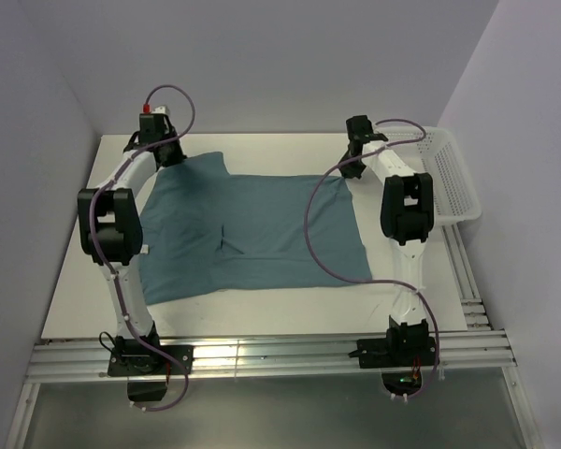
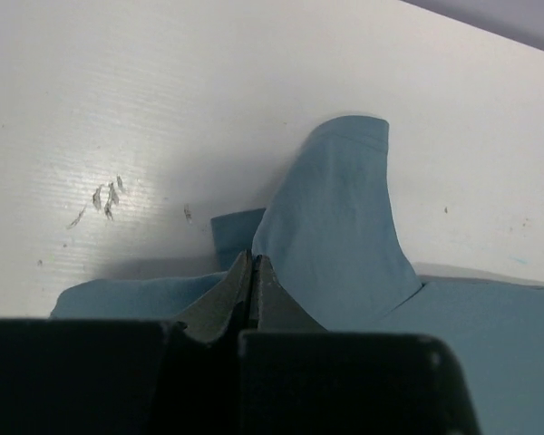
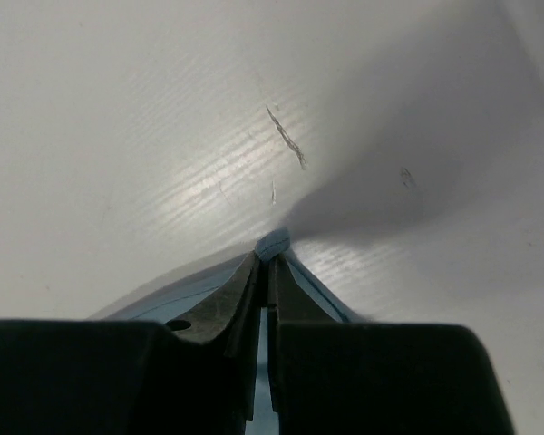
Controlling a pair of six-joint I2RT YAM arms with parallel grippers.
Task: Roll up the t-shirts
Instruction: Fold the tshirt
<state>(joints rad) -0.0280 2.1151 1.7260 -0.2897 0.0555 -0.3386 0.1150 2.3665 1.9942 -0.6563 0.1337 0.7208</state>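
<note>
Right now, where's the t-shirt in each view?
Top: t-shirt spread flat across the middle.
Left wrist: lower half, a flap standing up above the left fingers.
Right wrist: bottom centre, only a corner pinched in the right fingers.
Shared landmark: the white table.

Basket (image 1: 453, 178) seemingly close beside right hand (image 3: 269, 256)

I can read no text, label, brand or number in any of my three views. The t-shirt (image 1: 252, 234) carries no print, and the dark marks (image 2: 104, 198) on the table (image 1: 290, 150) left of it are scuffs, not writing.
</note>
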